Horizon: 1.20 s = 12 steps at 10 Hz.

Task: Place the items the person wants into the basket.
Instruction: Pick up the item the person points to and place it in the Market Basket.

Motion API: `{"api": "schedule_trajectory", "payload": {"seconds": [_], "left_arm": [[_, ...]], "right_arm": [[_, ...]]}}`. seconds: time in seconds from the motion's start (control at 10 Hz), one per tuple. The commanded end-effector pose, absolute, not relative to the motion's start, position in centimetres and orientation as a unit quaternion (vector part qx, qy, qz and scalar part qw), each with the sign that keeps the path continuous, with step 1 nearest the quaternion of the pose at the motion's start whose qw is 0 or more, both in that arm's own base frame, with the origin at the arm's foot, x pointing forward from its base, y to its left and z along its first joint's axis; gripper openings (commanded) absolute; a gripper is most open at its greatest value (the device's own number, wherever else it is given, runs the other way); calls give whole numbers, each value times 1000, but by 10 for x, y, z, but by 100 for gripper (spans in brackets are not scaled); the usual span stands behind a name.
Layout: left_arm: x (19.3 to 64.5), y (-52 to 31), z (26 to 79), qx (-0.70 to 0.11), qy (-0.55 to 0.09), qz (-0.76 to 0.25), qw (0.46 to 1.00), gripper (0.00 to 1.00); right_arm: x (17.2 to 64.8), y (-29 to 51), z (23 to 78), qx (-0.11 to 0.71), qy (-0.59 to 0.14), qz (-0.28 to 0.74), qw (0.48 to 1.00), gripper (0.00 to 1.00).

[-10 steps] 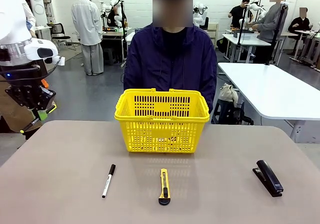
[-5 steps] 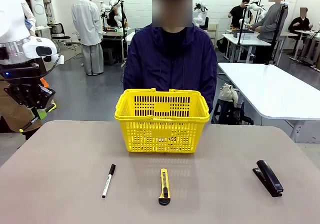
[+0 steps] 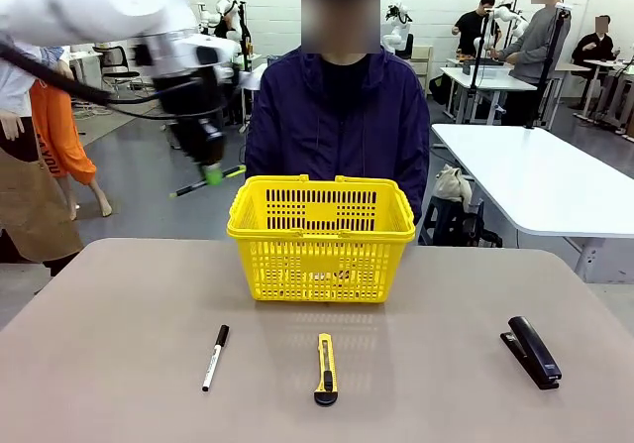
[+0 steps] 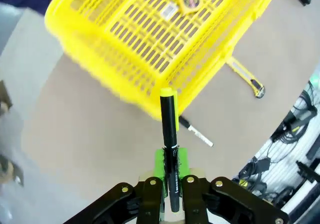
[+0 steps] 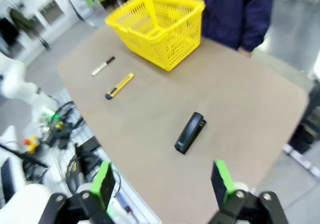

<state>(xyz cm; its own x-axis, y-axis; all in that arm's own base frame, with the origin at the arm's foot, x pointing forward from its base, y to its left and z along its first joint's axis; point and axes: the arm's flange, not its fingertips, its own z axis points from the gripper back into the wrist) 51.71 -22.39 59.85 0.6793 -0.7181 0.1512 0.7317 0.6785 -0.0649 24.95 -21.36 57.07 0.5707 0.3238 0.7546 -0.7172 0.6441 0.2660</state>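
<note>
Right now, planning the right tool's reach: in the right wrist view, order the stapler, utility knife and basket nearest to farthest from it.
1. Stapler, just ahead of the right tool, centre.
2. Utility knife, farther, picture left.
3. Basket, farthest, picture top.

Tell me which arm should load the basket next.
Left. The left claw is shut on the thin black pen with yellow ends, beside the yellow slotted plastic basket; the right claw hangs open, empty, off to the right.
</note>
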Motion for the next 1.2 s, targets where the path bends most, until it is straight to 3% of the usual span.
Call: {"api": "schedule_trajectory", "payload": {"seconds": [0.0, 0.2, 0.4, 0.8, 1.1], "left_arm": [[560, -264, 617, -29, -26, -426, 904, 11], [595, -309, 595, 16, -14, -454, 891, 11], [595, -342, 570, 35, -12, -468, 883, 11], [590, -352, 534, 8, -97, -464, 881, 11], [586, -352, 528, -1, -102, -471, 876, 11]], "right_arm": [[251, -215, 571, 294, -356, 314, 829, 100], [251, -215, 571, 294, -356, 314, 829, 100], [251, -215, 571, 294, -356, 314, 829, 100], [251, -215, 571, 294, -356, 314, 829, 100], [251, -215, 571, 294, -356, 314, 829, 100]]}}
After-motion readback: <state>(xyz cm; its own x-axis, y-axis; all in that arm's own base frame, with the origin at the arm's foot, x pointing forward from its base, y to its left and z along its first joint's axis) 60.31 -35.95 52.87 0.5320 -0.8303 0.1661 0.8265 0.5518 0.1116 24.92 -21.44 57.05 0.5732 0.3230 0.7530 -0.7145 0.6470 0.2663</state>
